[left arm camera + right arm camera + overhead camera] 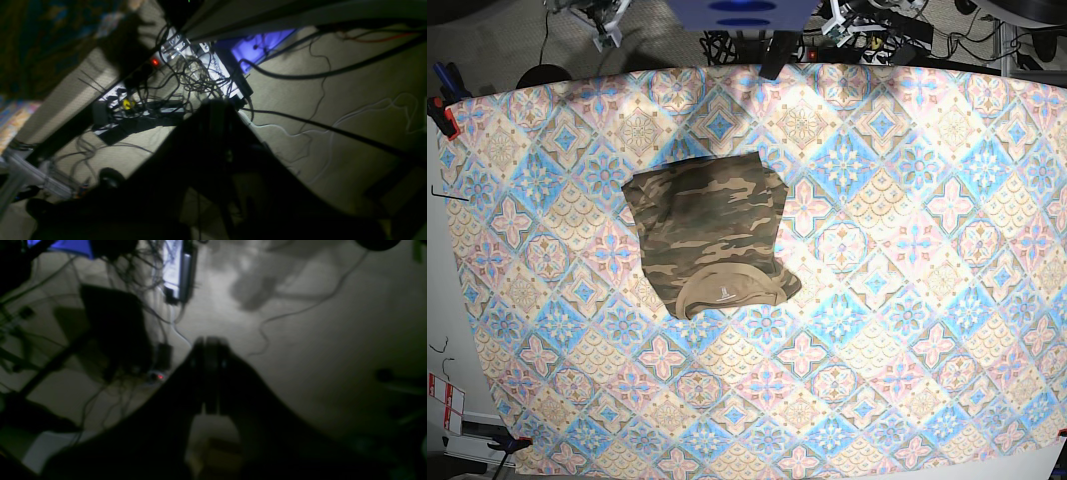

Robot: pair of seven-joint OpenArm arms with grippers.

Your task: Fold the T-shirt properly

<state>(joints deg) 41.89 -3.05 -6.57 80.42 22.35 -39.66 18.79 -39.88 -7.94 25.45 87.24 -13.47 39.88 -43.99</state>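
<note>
Base view shows us one folded camouflage T-shirt (708, 233) in olive green, brown and tan cloth, lying left of the middle of the desk (907, 300), which is covered in a patterned sheet of blue, pink and cream diamond tiles. The shirt forms a compact rectangle with its plain tan inner collar (727, 289) and small white label turned toward the near edge. We count one shirt and nothing else resting on the desk surface.

Neither arm reaches over the desk in this view. Both wrist cameras look down past the desk edge at a pale carpeted floor (350, 100), so we take both arms to hang off the desk, pointing at the floor.

In the left wrist view, the left gripper (218, 110) appears as a dark silhouette with its jaws pressed together, holding nothing; beyond it we see a tangle of black cables (186, 76) and a power strip with one red light (154, 61).

In the right wrist view, the right gripper (210, 350) is likewise dark, jaws together and empty, above the same floor with several cables trailing across it.

The shirt lies well apart from both grippers and appears in neither wrist view.
</note>
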